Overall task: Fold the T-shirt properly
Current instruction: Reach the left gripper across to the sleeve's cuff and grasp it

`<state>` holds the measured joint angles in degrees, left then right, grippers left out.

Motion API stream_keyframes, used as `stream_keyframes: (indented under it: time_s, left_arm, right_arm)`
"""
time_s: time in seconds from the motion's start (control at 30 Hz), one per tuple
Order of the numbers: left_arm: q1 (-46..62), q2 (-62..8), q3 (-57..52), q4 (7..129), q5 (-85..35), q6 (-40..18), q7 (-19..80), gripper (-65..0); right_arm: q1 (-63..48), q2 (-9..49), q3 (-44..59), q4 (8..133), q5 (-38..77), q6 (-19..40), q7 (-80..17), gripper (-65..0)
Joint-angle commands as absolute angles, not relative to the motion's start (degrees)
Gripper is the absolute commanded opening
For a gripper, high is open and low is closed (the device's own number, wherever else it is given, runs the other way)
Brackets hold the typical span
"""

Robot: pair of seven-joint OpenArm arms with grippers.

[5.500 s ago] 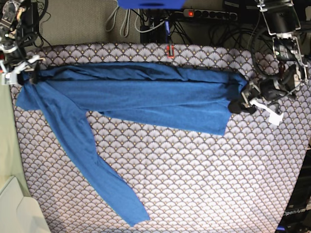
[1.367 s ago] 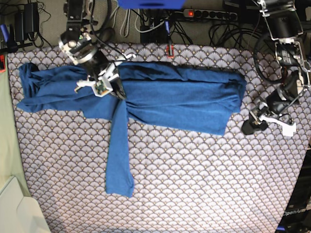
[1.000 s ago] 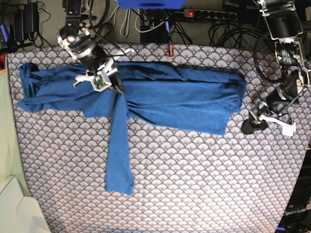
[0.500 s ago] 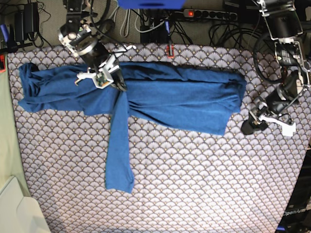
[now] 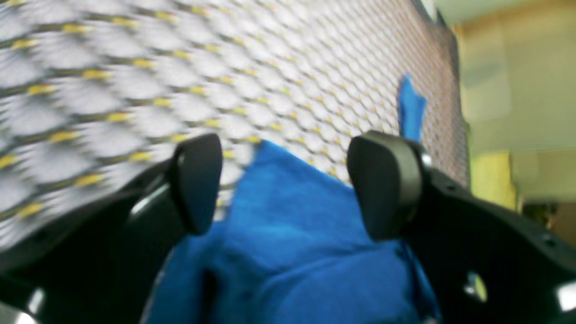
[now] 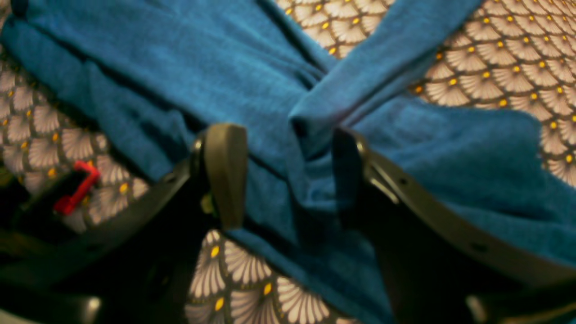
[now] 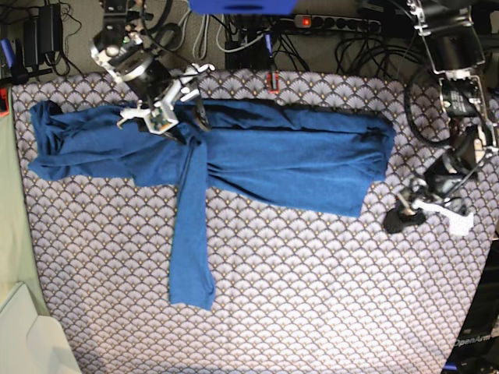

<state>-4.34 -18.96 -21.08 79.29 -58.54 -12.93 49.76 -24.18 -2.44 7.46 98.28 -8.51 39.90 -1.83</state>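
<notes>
At 10 o'clock on the patterned cloth (image 7: 312, 296), right claw (image 7: 187, 121) w/ jaws apart, a raised fold of the shirt (image 7: 281, 160) between them. Shirt lies as a band across the top half, one sleeve hanging toward 6. At 3 o'clock, left claw (image 7: 398, 218) spread wide, off the shirt's edge.

- One shirt (image 7: 257, 152), at the 12 o'clock side of the cloth.
- One patterned cloth (image 7: 312, 296).
- Two grippers: left (image 7: 401, 214), right (image 7: 178, 117).
- One power strip (image 7: 335, 23).
</notes>
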Motion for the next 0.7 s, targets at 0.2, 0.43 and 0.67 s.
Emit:
stream_keyframes:
  time_s: [0.2, 0.43, 0.67]
  left_arm:
    - [-12.97, -18.51, -8.31, 85.14, -59.74, -13.32, 48.57, -18.8]
    - [-20.97, -9.36, -1.10, 83.38, -50.68, -12.79, 48.57, -18.8]
    - [-29.58, 5.85, 0.13, 73.36, -33.45, -13.14, 48.48, -18.8]
  right_arm:
    - [-21.85, -1.71, 12.09, 100.09, -4.35, 40.00, -0.48, -33.2]
    - [-21.41, -1.71, 13.76, 100.97, -4.35, 40.00, -0.48, -33.2]
    - [-21.41, -1.71, 13.76, 101.05, -4.44, 40.00, -0.57, -33.2]
